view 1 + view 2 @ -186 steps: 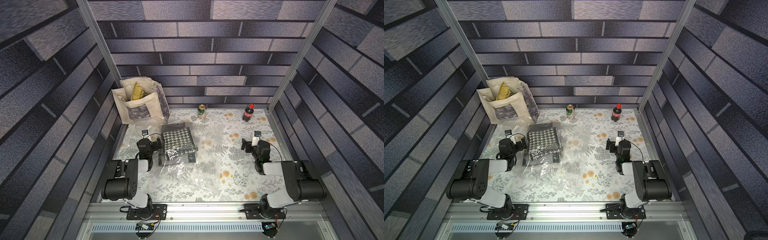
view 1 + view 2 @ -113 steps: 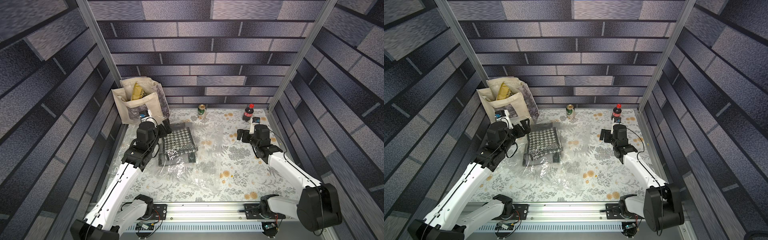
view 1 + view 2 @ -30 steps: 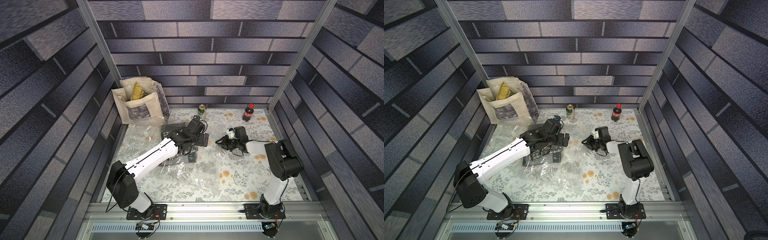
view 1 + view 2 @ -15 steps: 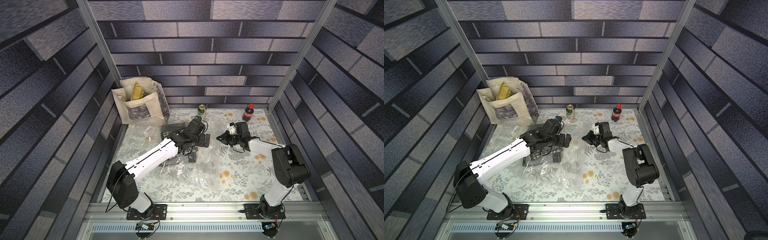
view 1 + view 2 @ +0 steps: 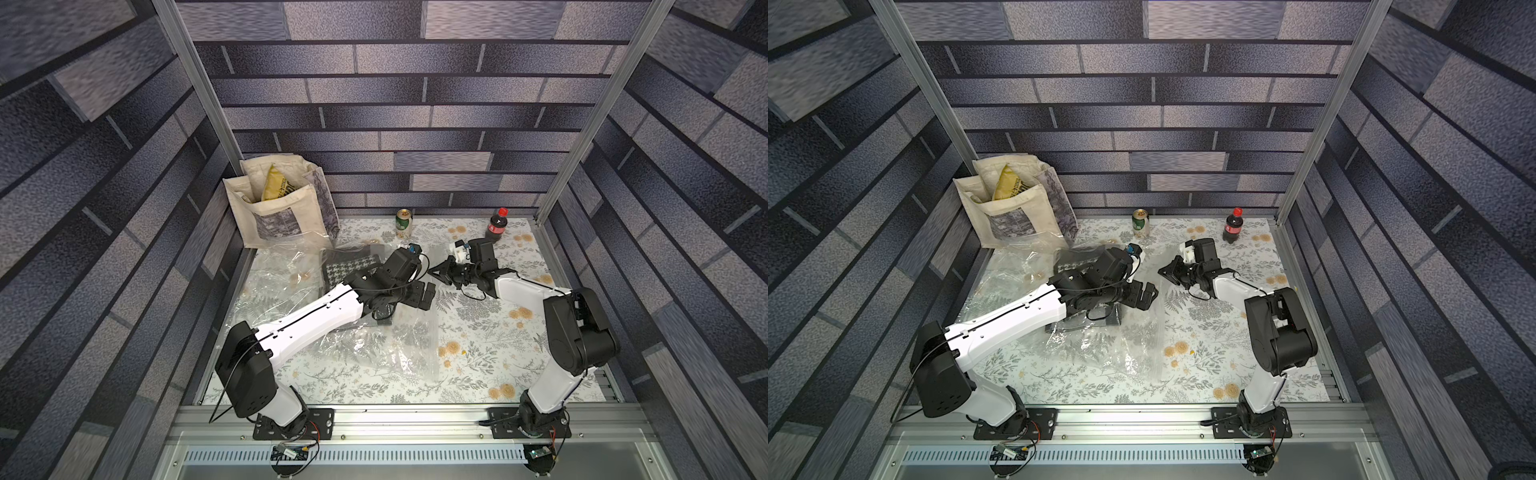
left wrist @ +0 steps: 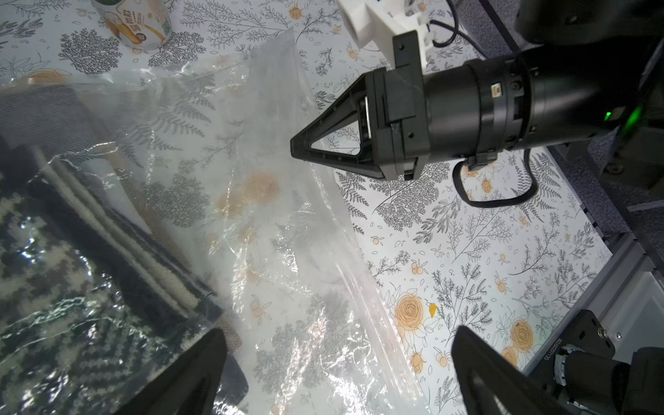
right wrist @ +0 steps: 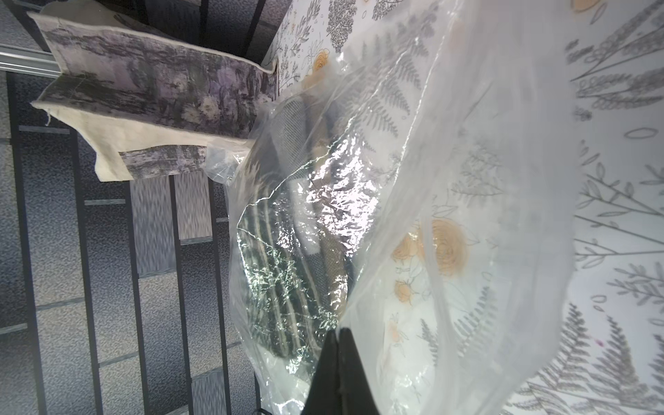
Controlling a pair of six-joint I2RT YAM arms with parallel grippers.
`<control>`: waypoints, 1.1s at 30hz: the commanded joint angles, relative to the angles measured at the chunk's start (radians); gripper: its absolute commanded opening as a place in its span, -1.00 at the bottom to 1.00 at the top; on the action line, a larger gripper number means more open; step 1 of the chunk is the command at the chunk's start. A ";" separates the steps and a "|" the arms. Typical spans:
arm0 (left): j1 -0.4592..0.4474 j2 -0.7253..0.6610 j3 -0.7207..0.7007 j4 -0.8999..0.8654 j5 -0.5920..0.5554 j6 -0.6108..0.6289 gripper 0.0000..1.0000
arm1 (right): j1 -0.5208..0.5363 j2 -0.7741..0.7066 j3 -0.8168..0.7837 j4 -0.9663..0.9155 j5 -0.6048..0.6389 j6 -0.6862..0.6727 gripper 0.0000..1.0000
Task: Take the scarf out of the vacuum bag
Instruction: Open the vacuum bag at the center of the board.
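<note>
The vacuum bag (image 5: 374, 349) is a clear, crinkled sheet lying across the floral table in both top views. A folded black-and-white houndstooth scarf (image 5: 351, 264) lies inside it near the middle, partly hidden by my left arm. My right gripper (image 5: 432, 272) is shut on the bag's right edge, and the film rises to its tip (image 6: 293, 149). In the right wrist view the plastic (image 7: 449, 179) drapes away from the closed jaws (image 7: 339, 330), with the scarf (image 7: 287, 269) behind it. My left gripper (image 6: 339, 332) hangs open over the bag, beside the scarf (image 6: 54, 269).
A cream canvas tote bag (image 5: 282, 208) with a yellow packet stands at the back left corner. A green can (image 5: 403, 219) and a cola bottle (image 5: 496, 224) stand along the back wall. Patterned walls close the table on three sides.
Both arms have come from the sides to the bag's right edge. In the last second the right gripper has closed on the plastic and drawn up and back a little. The left gripper stays open.
</note>
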 commanded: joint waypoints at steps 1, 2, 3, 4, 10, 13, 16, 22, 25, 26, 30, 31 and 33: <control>-0.009 0.019 -0.020 0.035 0.001 -0.025 1.00 | 0.017 -0.057 0.042 -0.024 -0.025 0.018 -1.00; -0.011 0.028 -0.016 0.030 -0.014 -0.027 1.00 | 0.019 -0.063 0.043 -0.036 -0.026 0.019 -1.00; -0.012 0.037 -0.013 0.026 -0.020 -0.027 1.00 | 0.020 -0.067 0.079 -0.043 -0.026 0.017 -1.00; -0.015 0.045 -0.012 0.026 -0.033 -0.026 1.00 | 0.021 -0.068 0.088 -0.052 -0.028 0.018 -1.00; -0.049 0.140 0.056 -0.050 -0.217 -0.047 1.00 | 0.024 -0.072 0.111 -0.077 -0.024 0.011 -1.00; -0.071 0.203 0.132 -0.116 -0.337 -0.050 1.00 | 0.025 -0.064 0.117 -0.079 -0.026 0.011 -1.00; -0.093 0.235 0.167 -0.125 -0.403 -0.043 1.00 | 0.029 -0.065 0.120 -0.083 -0.026 0.007 -1.00; -0.113 0.247 0.196 -0.104 -0.515 -0.073 1.00 | 0.032 -0.073 0.113 -0.096 -0.021 -0.005 -1.00; -0.115 0.255 0.188 -0.075 -0.529 -0.077 1.00 | 0.032 -0.072 0.106 -0.093 -0.023 -0.005 -1.00; -0.116 0.256 0.183 -0.057 -0.530 -0.076 1.00 | 0.034 -0.072 0.105 -0.091 -0.023 -0.004 -1.00; -0.116 0.287 0.208 -0.049 -0.536 -0.068 1.00 | 0.037 -0.073 0.100 -0.083 -0.026 0.001 -1.00; -0.115 0.298 0.219 -0.045 -0.526 -0.058 1.00 | 0.036 -0.075 0.100 -0.082 -0.026 0.000 -1.00; -0.117 0.317 0.238 -0.043 -0.516 -0.048 1.00 | 0.038 -0.078 0.101 -0.084 -0.024 0.001 -1.00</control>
